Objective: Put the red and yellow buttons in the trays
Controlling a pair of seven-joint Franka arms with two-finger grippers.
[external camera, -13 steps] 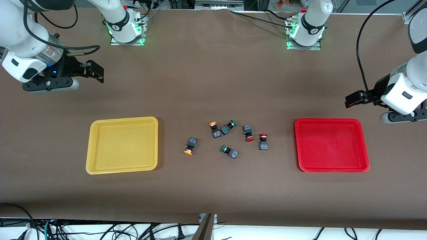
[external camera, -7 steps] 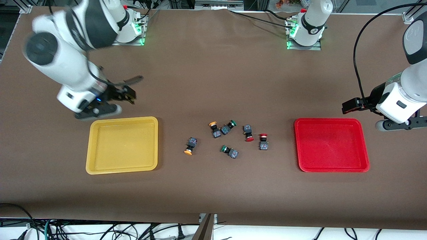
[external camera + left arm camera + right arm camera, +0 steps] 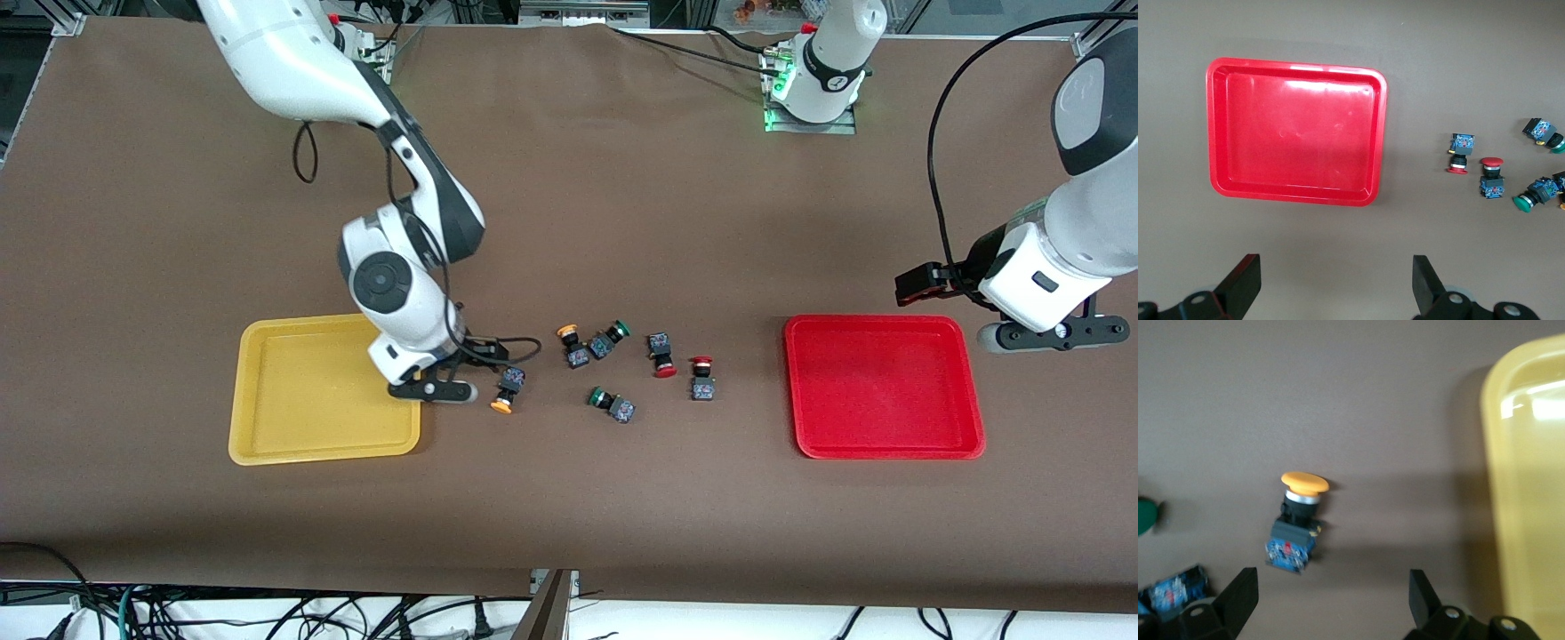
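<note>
Only in the wrist views: right end effector [image 3: 1328,600] spread wide over a yellow-capped button [image 3: 1295,522] beside the yellow tray [image 3: 1531,487], left end effector [image 3: 1337,287] spread apart near the empty red tray [image 3: 1297,193], two red-capped buttons [image 3: 1460,152] close by, all on a brown-covered desk [image 3: 569,516].
</note>
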